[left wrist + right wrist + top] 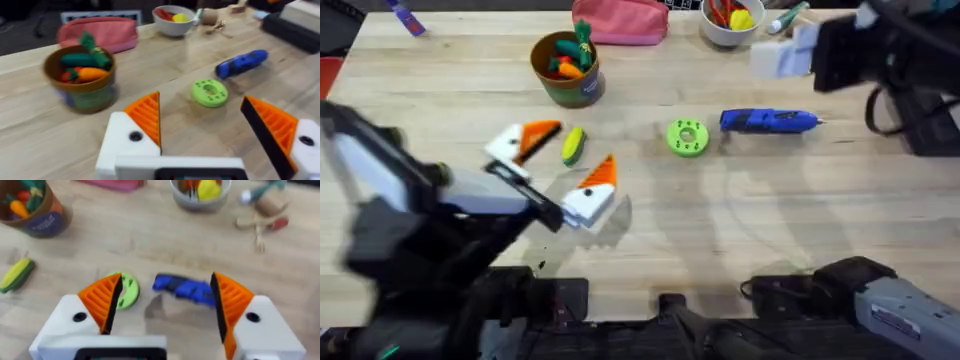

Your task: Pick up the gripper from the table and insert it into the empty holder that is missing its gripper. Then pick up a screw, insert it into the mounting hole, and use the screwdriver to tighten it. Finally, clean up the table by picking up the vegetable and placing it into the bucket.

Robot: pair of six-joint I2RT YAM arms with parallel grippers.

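Your left gripper (563,160) sits low over the wooden table (740,240), its white fingers with orange ribbed pads (146,116) spread wide apart and holding nothing. In the overhead view the yellow-and-green toy corn cob (573,145) lies on the table between those two fingertips, just beside the farther one and touching neither, as far as you can tell. Just beyond it stands the green bucket (567,68) with its tan rim, orange toy carrots (565,66) and green pieces inside.

Your right gripper (162,302) is also wide open and empty, both of its orange pads in place. In its wrist view it hangs above the blue electric screwdriver (768,121), which lies flat on the table, just beside the green round disc (687,137). The disc lies between the corn cob and the screwdriver.

At the far edge you have a pink pouch (620,20) and a white bowl (730,22) of toy food.
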